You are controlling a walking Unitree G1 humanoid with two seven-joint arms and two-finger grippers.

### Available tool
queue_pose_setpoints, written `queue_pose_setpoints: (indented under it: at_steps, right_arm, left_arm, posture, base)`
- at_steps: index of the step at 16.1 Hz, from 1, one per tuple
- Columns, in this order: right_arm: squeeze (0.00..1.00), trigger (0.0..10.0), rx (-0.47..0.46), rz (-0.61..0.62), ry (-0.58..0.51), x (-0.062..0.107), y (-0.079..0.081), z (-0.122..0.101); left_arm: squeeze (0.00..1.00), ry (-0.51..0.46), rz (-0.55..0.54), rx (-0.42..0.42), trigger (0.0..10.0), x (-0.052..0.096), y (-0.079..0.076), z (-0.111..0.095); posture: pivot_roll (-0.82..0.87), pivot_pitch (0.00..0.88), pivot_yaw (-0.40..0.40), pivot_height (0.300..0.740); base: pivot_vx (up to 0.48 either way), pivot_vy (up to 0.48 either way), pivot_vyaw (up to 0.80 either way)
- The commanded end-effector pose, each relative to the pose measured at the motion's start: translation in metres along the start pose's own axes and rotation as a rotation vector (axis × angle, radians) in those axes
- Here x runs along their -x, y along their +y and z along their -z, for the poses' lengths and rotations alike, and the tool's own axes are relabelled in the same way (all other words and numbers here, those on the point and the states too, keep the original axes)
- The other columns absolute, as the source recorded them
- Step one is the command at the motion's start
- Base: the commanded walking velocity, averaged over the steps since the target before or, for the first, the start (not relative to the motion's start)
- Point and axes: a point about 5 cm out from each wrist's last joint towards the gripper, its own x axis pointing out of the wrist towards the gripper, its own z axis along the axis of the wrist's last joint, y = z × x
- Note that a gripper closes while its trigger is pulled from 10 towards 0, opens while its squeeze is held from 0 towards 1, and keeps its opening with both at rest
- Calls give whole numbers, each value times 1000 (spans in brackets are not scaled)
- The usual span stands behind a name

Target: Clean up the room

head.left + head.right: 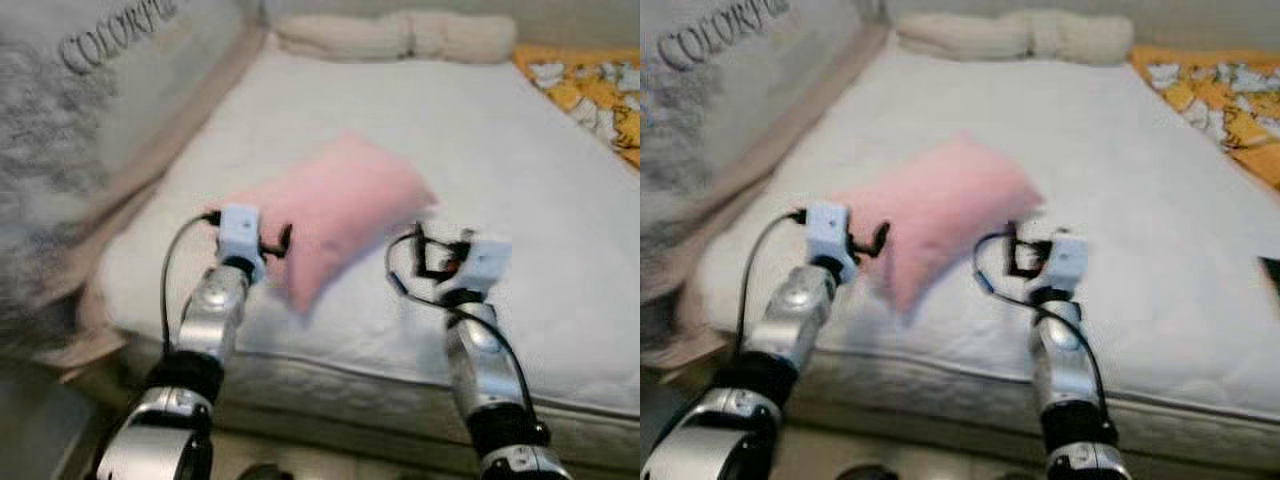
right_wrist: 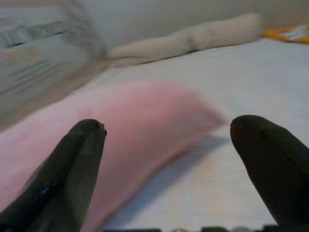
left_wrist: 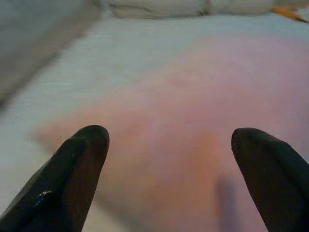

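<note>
A pink pillow (image 1: 335, 215) lies on the white mattress (image 1: 520, 160), near its front edge, and looks blurred. My left gripper (image 1: 284, 240) is at the pillow's near left corner, open, with its fingers (image 3: 72, 169) wide apart and the pillow (image 3: 193, 125) straight ahead of them. My right gripper (image 1: 425, 252) hovers just off the pillow's right side, also open, its fingers (image 2: 67, 169) spread with the pillow (image 2: 130, 130) ahead between them.
A cream rolled blanket (image 1: 400, 35) lies along the head of the bed. A grey printed quilt (image 1: 70, 130) hangs over the left side. An orange patterned cover (image 1: 595, 90) is at the far right. The mattress front edge (image 1: 380, 385) runs below my arms.
</note>
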Motion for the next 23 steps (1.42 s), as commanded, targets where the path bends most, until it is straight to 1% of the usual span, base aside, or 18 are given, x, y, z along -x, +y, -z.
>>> queue_pose_setpoints:
  at_steps: [1, 2, 3, 5, 7, 10, 11, 13, 14, 15, 16, 17, 18, 19, 20, 21, 22, 23]
  right_arm:
    - [157, 10000, 17, 15, -2, 0, -7, -2]
    - [153, 10000, 20, 14, -5, 0, -8, -3]
    - [157, 10000, 29, 11, -7, 1, -8, -3]
    - [157, 10000, 32, 13, -7, 2, -9, -3]
    - [161, 10000, 33, 30, -29, 3, -11, -5]
    - [169, 10000, 30, 42, -30, 5, -12, -5]
    - [169, 10000, 26, 62, -32, 6, -15, -4]
    - [173, 10000, 34, 69, -29, 9, -18, -3]
    - [173, 10000, 37, 75, -28, 9, -18, -2]
    - [169, 10000, 40, 76, -23, 9, -19, -2]
    - [173, 10000, 47, 74, -17, 8, -19, -2]
    - [173, 10000, 51, 79, -11, 6, -20, -2]
    - [169, 10000, 59, 95, -16, 3, -25, -6]
    - [173, 10000, 65, 123, -50, 3, -31, -14]
    - [169, 10000, 67, 126, -52, 5, -33, -14]
    - [169, 10000, 72, 135, -45, 12, -36, -11]
    - [169, 10000, 76, 145, -32, 19, -38, -7]
    - [173, 10000, 78, 152, -18, 24, -40, -3]
  left_arm:
    - [0, -20, 28, -23, 10000, -3, -11, -4]
    - [0, -25, 47, -21, 10000, -2, -12, -5]
    - [0, -54, 73, -7, 10000, -1, -13, -7]
    - [0, -55, 67, -8, 10000, -1, -14, -7]
    - [0, -48, 53, -23, 10000, -1, -13, -7]
    - [0, -44, 69, -33, 10000, -1, -14, -5]
    - [0, -41, 85, -53, 10000, -1, -15, -4]
    - [0, -37, 134, -83, 10000, -1, -23, -5]
    - [0, -50, 163, -145, 10000, -1, -28, -7]
    - [0, -48, 198, -139, 10000, -1, -33, -7]
    - [0, -42, 205, -138, 10000, -2, -34, -6]
    - [0, -40, 212, -120, 10000, -2, -35, -6]
    - [0, -40, 203, -122, 10000, -2, -34, -7]
    - [0, -40, 217, -137, 10000, -5, -35, -11]
    - [0, -34, 229, -151, 10000, -6, -36, -12]
    - [0, 4, 255, -162, 10000, -11, -37, -14]
    - [0, 38, 272, -146, 10000, -17, -39, -17]
    - [0, 61, 294, -112, 10000, -23, -44, -23]
  posture:
    - [-3, 0, 26, 736]
    - [-5, 0, 27, 736]
    - [-7, 0, 26, 736]
    - [-6, 0, 25, 736]
    - [-5, 0, 24, 736]
    - [-4, 0, 23, 736]
    - [-7, 0, 26, 736]
    - [-11, 0, 30, 736]
    - [-14, 0, 32, 736]
    - [-16, 0, 34, 736]
    - [-18, 0, 36, 736]
    - [-19, 0, 36, 736]
    - [-23, 0, 37, 736]
    - [-25, 0, 36, 736]
    - [-25, 0, 34, 736]
    - [-33, 0, 33, 736]
    - [-46, 0, 36, 736]
    - [-63, 0, 44, 736]
  base:
    - [0, 0, 0]
    - [0, 0, 0]
    - [364, 311, 0]
    - [364, 313, 0]
    - [364, 313, 0]
    - [364, 314, -765]
    - [364, 311, -763]
    - [457, 0, -350]
    - [480, 0, 0]
    - [480, 0, 0]
    - [424, 0, 0]
    - [0, 0, 0]
    - [0, 0, 0]
    - [0, 0, 0]
    - [0, 0, 0]
    - [0, 0, 0]
    - [0, 0, 0]
    - [0, 0, 0]
